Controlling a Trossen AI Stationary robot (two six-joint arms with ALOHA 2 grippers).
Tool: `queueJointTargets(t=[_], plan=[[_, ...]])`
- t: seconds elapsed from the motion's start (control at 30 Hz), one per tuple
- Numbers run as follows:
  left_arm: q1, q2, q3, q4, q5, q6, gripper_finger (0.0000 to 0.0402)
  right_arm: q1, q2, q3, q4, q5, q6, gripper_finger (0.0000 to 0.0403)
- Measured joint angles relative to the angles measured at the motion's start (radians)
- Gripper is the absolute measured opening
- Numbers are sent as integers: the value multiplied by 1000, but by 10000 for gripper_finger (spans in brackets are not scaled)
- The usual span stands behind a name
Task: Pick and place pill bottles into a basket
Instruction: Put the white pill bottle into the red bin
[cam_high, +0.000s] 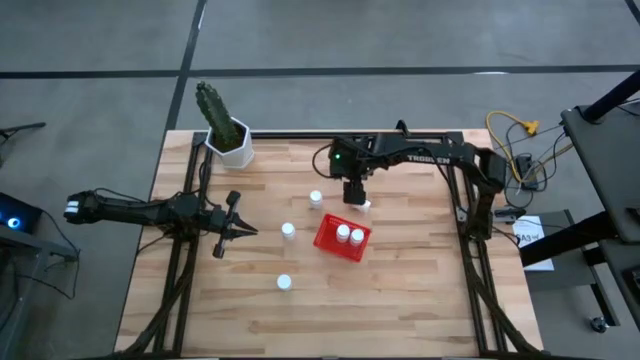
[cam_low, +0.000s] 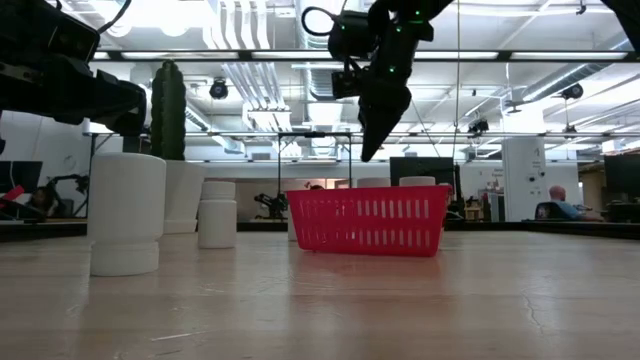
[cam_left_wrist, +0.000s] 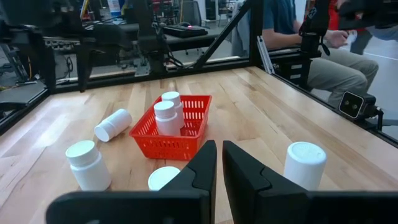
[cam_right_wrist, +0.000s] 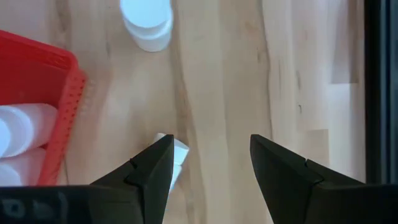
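The red basket (cam_high: 342, 238) stands mid-table with two white pill bottles (cam_high: 350, 235) upright in it. A third bottle (cam_high: 362, 204) lies on its side just beyond the basket's far edge. Three more stand upright on the wood: one (cam_high: 316, 198) by the far side, one (cam_high: 288, 231) left of the basket and one (cam_high: 284, 282) nearer the front. My right gripper (cam_right_wrist: 208, 168) is open and empty, pointing down, and hangs in the air over the lying bottle (cam_right_wrist: 177, 152). My left gripper (cam_high: 240, 229) is shut and empty, left of the bottles.
A white hexagonal pot with a cactus (cam_high: 230, 140) stands at the table's far left corner. Dark frame rails (cam_high: 460, 200) run along the table's sides. People sit beyond the table's front edge. Bare wood lies right of the basket (cam_high: 420, 260).
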Motion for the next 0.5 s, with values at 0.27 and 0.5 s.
queueJointTargets(t=[0.27, 0.5], plan=[[0, 0, 0, -17, 0, 0, 10, -79, -21, -1, 0, -34, -24, 201], [0, -1, 0, -26, 0, -1, 10, -143, -85, -25, -2, -135, -20, 194]])
